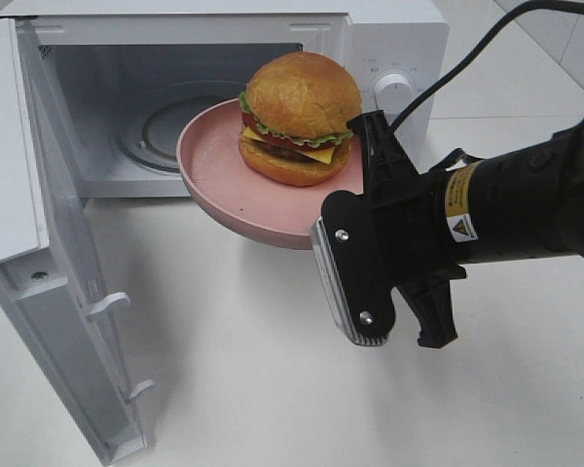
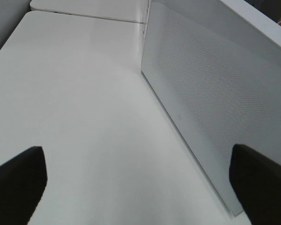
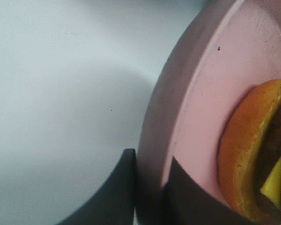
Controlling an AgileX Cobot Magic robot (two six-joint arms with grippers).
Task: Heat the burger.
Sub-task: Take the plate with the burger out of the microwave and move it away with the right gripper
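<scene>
My right pincer (image 3: pixel 150 197) is clamped on the rim of the pink plate (image 1: pixel 214 161), one finger (image 3: pixel 117 192) under the rim and the other on the inside of it. The plate hangs in the air, clear of the worktop (image 1: pixel 273 379), tilted a little, its far edge at the mouth of the microwave (image 1: pixel 389 49). The burger (image 1: pixel 300 119) sits upright on the plate, toward the side nearest my pincer: a glossy brown bun on top, then lettuce, tomato, cheese and a dark patty, then the bottom bun. In my right wrist view the bottom bun lies just beside the inner finger, apart from it, with a strip of yellow cheese showing at the edge.

The microwave stands at the far edge of the worktop. Its door (image 1: pixel 39 243) is swung wide open toward the near left corner, and the round glass tray (image 1: pixel 161 122) lies inside the chamber, partly hidden behind the plate. The white dial (image 1: pixel 393 92) on the control panel shows just past the burger and above my right arm.

My left pincer (image 2: pixel 140 183) stands with its fingers far apart and nothing between them, above bare worktop, just beside the dotted outer face of the open door. It does not show in the high view.
</scene>
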